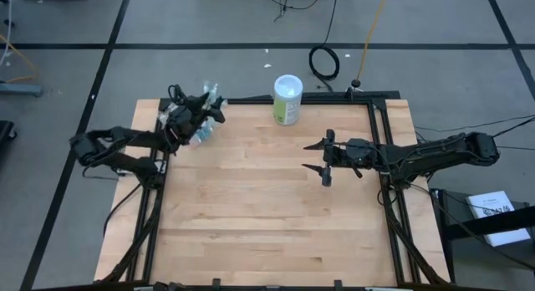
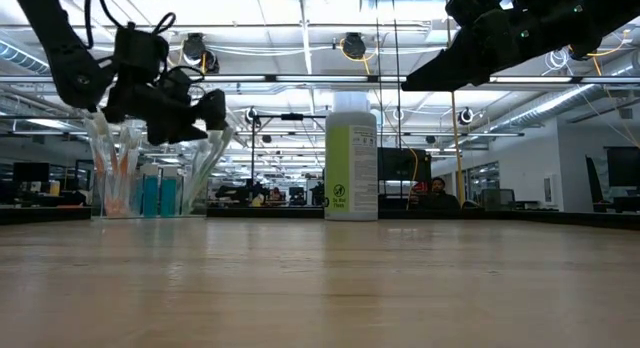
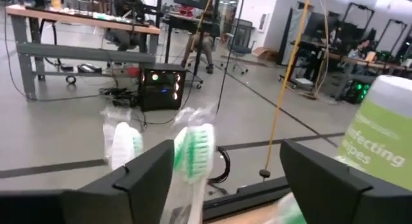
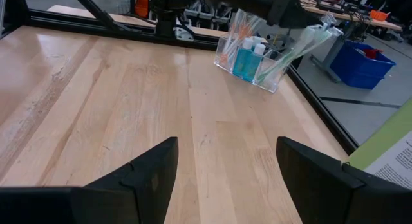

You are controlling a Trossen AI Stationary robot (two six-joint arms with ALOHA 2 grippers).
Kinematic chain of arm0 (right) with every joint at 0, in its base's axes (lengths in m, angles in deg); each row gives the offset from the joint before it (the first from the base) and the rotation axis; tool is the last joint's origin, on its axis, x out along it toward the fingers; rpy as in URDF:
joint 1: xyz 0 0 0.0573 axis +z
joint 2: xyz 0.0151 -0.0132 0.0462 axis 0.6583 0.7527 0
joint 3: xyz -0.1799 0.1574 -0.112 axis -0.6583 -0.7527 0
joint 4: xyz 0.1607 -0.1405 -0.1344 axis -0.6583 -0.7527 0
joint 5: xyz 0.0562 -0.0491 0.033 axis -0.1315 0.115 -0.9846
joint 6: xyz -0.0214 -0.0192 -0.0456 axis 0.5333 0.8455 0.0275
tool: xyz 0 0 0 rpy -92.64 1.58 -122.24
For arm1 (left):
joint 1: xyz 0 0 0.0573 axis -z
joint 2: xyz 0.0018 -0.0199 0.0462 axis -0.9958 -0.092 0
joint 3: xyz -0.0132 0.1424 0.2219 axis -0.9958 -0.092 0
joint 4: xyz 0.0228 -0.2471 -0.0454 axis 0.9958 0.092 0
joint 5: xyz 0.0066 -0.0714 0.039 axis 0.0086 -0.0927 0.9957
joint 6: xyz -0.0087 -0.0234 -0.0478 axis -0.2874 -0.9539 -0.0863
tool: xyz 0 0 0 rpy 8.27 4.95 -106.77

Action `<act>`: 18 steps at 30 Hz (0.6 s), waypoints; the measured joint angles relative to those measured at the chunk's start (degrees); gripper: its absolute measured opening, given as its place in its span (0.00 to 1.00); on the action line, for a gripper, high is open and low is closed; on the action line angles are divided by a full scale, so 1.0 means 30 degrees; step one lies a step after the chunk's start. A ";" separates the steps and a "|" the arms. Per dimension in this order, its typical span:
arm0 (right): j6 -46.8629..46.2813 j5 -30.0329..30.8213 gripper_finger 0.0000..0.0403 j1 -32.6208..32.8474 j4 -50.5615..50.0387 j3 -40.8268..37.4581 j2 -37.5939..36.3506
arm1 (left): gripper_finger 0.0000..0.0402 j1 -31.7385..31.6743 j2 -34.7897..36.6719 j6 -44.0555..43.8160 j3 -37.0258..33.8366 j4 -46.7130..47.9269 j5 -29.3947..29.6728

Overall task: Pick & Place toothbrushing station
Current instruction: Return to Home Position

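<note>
The toothbrushing station point(image 2: 150, 188) is a small clear cup holding teal white-capped tubes and thin toothbrushes. It stands on its base at the table's far left corner point(image 1: 201, 128) and also shows in the right wrist view point(image 4: 254, 60). My left gripper point(image 1: 205, 115) hovers just above it, open. In the left wrist view point(image 3: 228, 159) its fingers stand on either side of the wrapped green-and-white toothbrush heads point(image 3: 193, 147). My right gripper point(image 1: 318, 155) is open and empty above the table's right middle, pointing toward the station.
A bigger green-and-white canister point(image 1: 287, 99) stands upright at the table's far edge, right of the station, and also shows in the low view point(image 2: 351, 158). Black frame rails point(image 1: 380, 132) run along the table's edges. Bare wood point(image 1: 251, 207) lies between the arms and toward the near edge.
</note>
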State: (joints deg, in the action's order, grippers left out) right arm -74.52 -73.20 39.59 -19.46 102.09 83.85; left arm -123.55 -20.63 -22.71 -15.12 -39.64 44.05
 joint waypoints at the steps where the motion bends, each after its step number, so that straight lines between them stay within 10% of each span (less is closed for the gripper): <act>1: 0.0000 0.0000 0.63 0.0000 -0.0005 0.0000 -0.0002 | 0.72 0.0041 0.0557 0.0104 0.0000 0.0583 0.0069; 18: -0.0231 0.0000 0.63 0.0007 -0.0003 0.0000 -0.0005 | 0.74 0.1908 1.0250 -0.1827 0.0726 1.1707 -0.0002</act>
State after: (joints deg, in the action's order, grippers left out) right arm -75.21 -73.20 39.61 -19.46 102.09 83.83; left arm -117.82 10.12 -28.19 -12.95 -4.51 44.04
